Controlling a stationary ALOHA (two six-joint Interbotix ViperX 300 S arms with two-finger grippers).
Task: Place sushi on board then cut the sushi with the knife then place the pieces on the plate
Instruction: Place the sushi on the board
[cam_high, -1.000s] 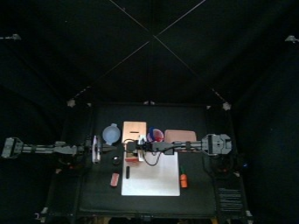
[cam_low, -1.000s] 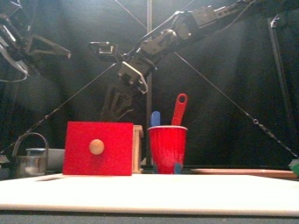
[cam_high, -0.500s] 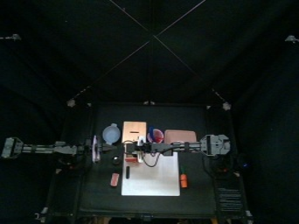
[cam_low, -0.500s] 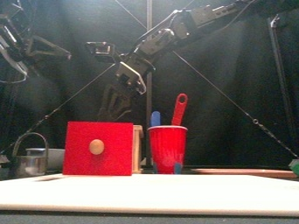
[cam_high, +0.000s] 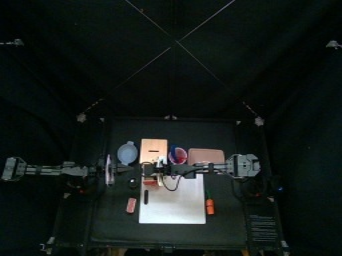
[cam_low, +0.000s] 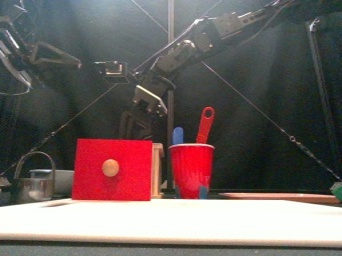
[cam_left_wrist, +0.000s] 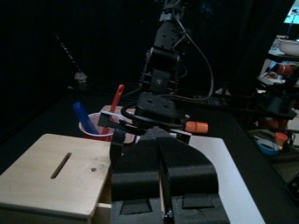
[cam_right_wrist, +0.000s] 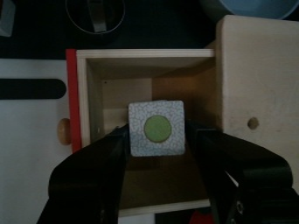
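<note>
Seen from the right wrist, my right gripper (cam_right_wrist: 160, 133) is shut on the sushi roll (cam_right_wrist: 158, 128), a pale speckled square end with a green centre. It hangs over the open drawer (cam_right_wrist: 140, 188) of the wooden box (cam_right_wrist: 263, 105). From the front, this gripper (cam_low: 144, 100) is just above the box's red drawer front (cam_low: 112, 170). The white board (cam_high: 177, 202) lies at the table's front. The red cup (cam_low: 191, 168) holds a blue and a red knife. The pink tray (cam_high: 205, 155) lies right of the cup. My left gripper (cam_left_wrist: 163, 171) is shut and empty, left of the box.
A blue-grey bowl (cam_high: 127, 153) sits left of the box, and a metal cutter (cam_low: 38, 184) stands at the far left. An orange toy (cam_high: 210, 207) lies on the board's right edge and a pinkish-red block (cam_high: 131, 205) lies left of the board.
In the front view my right gripper has shifted slightly down above the box. The left arm has not moved.
</note>
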